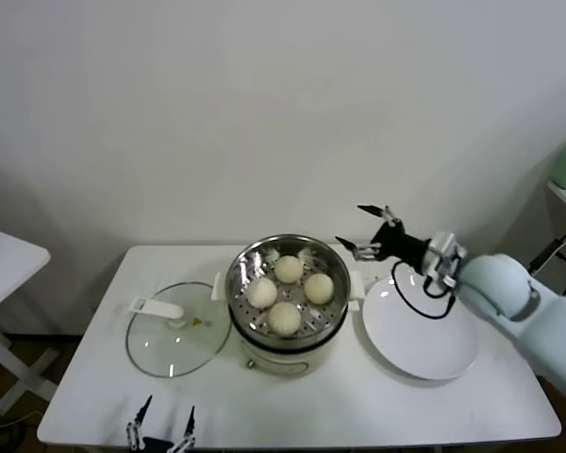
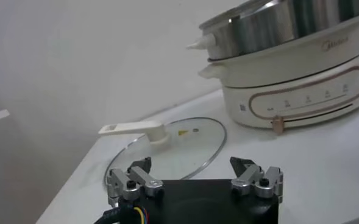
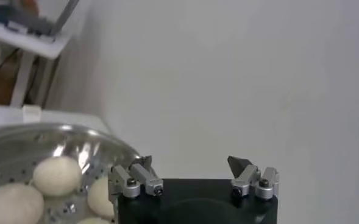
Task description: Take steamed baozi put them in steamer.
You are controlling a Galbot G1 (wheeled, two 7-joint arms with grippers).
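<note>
Head view: all four steamed baozi (image 1: 285, 293) sit in the steamer (image 1: 288, 284), the plate (image 1: 421, 332) bare, so you're not done yet. Right pincer (image 1: 369, 231) hangs wide and empty, just right of the rim. Left wrist: left pincer (image 2: 194, 176) wide, parked near the glass lid (image 2: 167, 150). Right wrist: buns below. Next, reach the right pincer down toward the plate's edge.

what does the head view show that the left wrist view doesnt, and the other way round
Only the head view shows the four steamed baozi inside the steamer, the bare white plate beside it, and the right gripper open above the table, near the steamer's rim.

Only the left wrist view shows the cooker base's front control panel and the steamer's shiny outer wall from the side.

Both show the steamer, the glass lid with its white handle lying flat on the table, and the left gripper open, low at the table's near edge.
</note>
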